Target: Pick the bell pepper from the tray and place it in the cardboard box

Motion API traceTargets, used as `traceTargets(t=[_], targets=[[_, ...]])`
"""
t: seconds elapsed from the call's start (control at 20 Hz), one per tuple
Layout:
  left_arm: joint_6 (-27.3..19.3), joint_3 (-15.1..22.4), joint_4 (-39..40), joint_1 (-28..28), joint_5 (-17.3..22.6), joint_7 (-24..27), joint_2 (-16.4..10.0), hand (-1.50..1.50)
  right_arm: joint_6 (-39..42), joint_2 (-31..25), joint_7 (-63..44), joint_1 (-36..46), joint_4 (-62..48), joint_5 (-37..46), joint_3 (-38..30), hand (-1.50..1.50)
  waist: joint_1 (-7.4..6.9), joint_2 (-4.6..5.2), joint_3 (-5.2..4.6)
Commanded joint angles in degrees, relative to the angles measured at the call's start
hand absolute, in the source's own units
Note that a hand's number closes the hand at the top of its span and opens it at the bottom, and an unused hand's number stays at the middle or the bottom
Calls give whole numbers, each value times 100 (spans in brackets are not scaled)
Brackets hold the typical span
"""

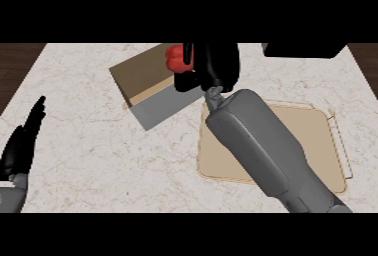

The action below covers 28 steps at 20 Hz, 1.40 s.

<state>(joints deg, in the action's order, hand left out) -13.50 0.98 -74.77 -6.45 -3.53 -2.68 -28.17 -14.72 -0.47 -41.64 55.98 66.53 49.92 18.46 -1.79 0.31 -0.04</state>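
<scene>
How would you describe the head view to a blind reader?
The robot's right hand holds a red bell pepper over the cardboard box. The beige tray lies beside it; the left hand rests open at the left edge.

You see a pale marbled counter (96, 160). A beige tray (325, 145) lies flat at its right, with the cardboard box (140, 75) near the tray's far-left corner.

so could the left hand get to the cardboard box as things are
Probably yes: only bare counter lies between the left hand and the cardboard box. The right hand, holding the bell pepper, crowds its right side.
</scene>
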Motion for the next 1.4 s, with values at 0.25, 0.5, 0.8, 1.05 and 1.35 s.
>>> traceTargets(t=[0.25, 0.5, 0.8, 1.05, 1.35], targets=[[124, -18, 123, -110, -119, 162, 60, 0, -1134, 46, 962, 1363, -2811, -1074, -381, 150, -193, 80, -3], [117, 86, 308, -414, -200, 112, 254, 0, -1551, 46, 1267, 1664, -3830, -1408, -343, 150, -295, 142, -7], [306, 51, 132, -498, -138, -55, 133, 0, -1656, 47, 1118, 1902, -4522, -1950, -917, -150, -444, 178, -1], [330, 31, 248, -628, -164, 62, 162, 0, -1981, 47, 1580, 1886, -4807, -2300, -975, -150, -516, 214, -2], [276, 79, 211, -668, -240, -76, 240, 0, -2708, 47, 2394, 1921, -4687, -2526, -972, -150, -500, 191, 2]])
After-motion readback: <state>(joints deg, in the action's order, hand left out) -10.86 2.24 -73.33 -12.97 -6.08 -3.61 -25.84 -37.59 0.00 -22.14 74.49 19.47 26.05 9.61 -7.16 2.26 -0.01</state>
